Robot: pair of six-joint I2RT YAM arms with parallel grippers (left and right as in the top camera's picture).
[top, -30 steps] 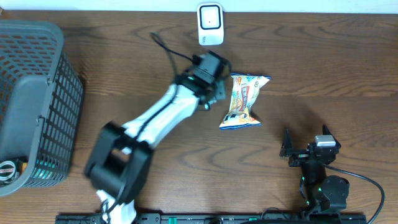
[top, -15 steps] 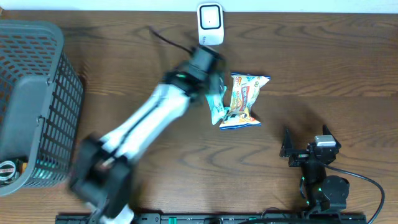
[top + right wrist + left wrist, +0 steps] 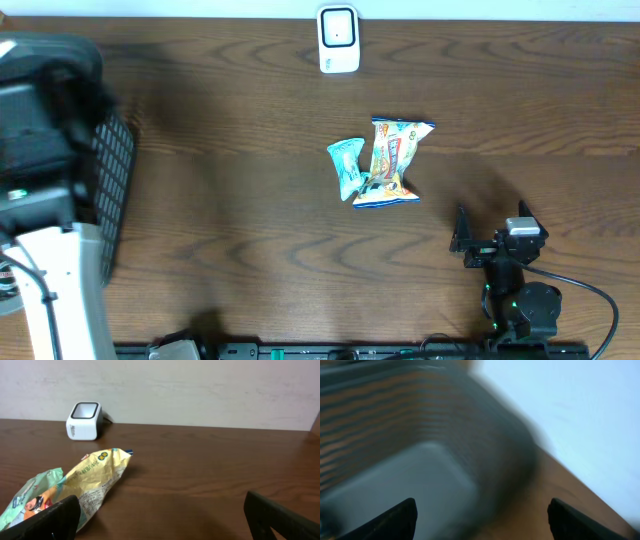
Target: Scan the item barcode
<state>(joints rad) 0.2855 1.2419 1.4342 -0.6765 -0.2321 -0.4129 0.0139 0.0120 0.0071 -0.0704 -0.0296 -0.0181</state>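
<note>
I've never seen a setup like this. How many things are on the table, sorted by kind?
Snack packets: 2, a teal packet and a yellow packet
Barcode scanner: 1
Mesh basket: 1
Total: 4

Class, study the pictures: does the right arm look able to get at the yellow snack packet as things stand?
Probably yes. The right arm's jaws stand open facing the back wall, with the yellow snack packet off to their left and only bare table between them, and the left arm is off over the basket.
</note>
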